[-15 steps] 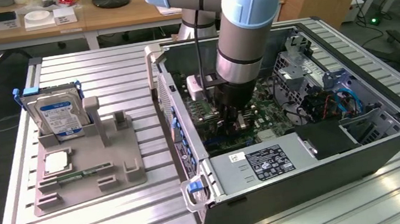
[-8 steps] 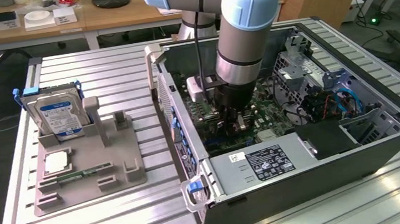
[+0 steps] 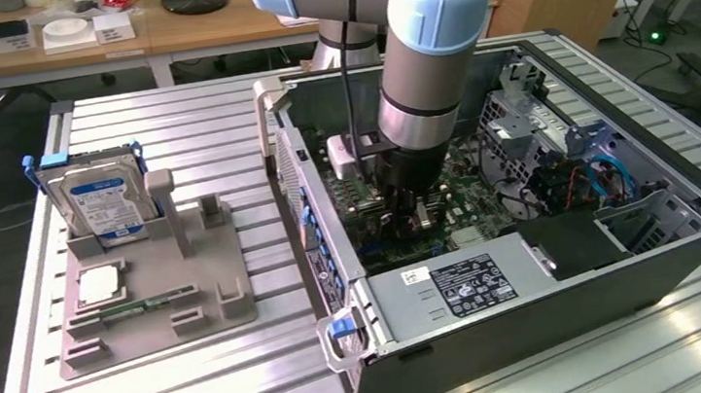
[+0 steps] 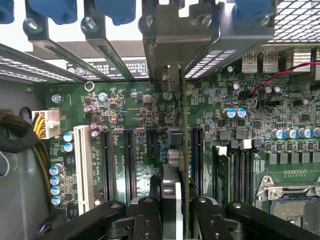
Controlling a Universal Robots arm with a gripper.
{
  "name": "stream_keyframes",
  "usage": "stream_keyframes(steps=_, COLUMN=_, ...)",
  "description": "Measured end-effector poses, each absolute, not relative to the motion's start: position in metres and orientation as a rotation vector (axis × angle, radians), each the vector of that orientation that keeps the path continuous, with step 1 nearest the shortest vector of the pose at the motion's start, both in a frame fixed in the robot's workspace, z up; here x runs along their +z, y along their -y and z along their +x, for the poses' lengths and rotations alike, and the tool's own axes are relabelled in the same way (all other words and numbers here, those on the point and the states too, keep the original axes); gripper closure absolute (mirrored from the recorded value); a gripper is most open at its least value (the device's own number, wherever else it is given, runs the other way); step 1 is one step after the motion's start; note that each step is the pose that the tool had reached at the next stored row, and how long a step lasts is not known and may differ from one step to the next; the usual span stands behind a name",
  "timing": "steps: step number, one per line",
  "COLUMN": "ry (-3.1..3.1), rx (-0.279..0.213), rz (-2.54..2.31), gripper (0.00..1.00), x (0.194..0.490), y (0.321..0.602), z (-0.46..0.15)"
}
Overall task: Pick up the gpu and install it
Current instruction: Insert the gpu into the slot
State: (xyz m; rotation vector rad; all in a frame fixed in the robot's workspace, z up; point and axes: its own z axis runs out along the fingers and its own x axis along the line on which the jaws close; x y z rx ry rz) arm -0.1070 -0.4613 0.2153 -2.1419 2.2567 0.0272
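The gpu (image 4: pixel 183 125) is a thin dark card seen edge-on, standing upright over the green motherboard (image 4: pixel 125 107). Its silvery end bracket (image 4: pixel 172 45) sits against the case's rear slot openings. My gripper (image 4: pixel 179 210) is shut on the card's near end, one dark finger on each side. The card's lower edge runs along a black expansion slot (image 4: pixel 173 145); I cannot tell whether it is seated. In the exterior view the gripper (image 3: pixel 407 212) reaches straight down inside the open computer case (image 3: pixel 669 251), over the motherboard.
A grey holder tray (image 3: pixel 206 314) on the exterior view's left carries a silver hard drive (image 3: pixel 97 204), a chip (image 3: pixel 99 285) and a green memory stick (image 3: pixel 147 304). The power supply (image 3: pixel 465 287) lies close in front of the gripper. Cables (image 3: pixel 584 182) and drive cages fill the case's right.
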Motion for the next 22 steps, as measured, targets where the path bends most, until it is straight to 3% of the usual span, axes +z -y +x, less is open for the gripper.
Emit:
stream_keyframes(steps=7, ry=-2.256, rx=0.028, rz=-2.141, gripper=0.71, x=0.215, y=0.461, z=-0.107)
stream_keyframes(steps=8, ry=-2.257, rx=0.027, rz=-2.142, gripper=0.65, x=0.216, y=0.461, z=-0.107)
stream_keyframes(steps=10, ry=-2.256, rx=0.027, rz=-2.142, gripper=0.65, x=0.218, y=0.461, z=-0.107)
stream_keyframes(steps=22, ry=-2.255, rx=0.023, rz=-2.140, gripper=0.65, x=0.264, y=0.461, z=-0.107)
